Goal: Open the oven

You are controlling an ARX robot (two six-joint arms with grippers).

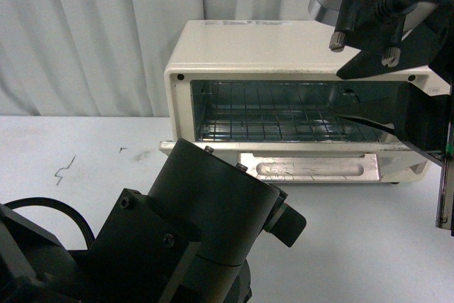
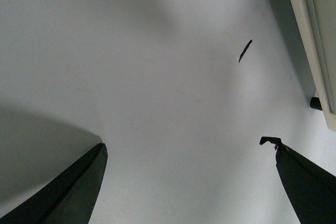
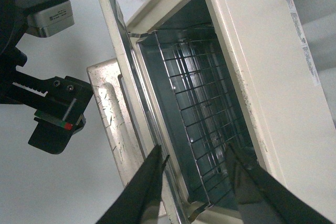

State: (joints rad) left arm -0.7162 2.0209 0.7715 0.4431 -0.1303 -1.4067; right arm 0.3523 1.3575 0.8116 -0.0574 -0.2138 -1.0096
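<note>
Far right on table [image 1: 71, 140]: oven [image 1: 248, 47], door [image 1: 319, 146] down flat, wire rack [image 1: 277, 122] showing.
Hidden: oven's right end, behind right arm.
Right gripper [image 3: 195, 153]: fingers spread, at oven mouth.
Left gripper [image 2: 186, 142]: spread wide above table.

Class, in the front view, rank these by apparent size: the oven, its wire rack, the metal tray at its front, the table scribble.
1. oven
2. wire rack
3. metal tray
4. scribble
The rack and tray are fairly close, but the rack looks larger.

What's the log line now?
oven open, rack visible | left tool open, empty, over table | right tool open, empty, at oven mouth
</note>
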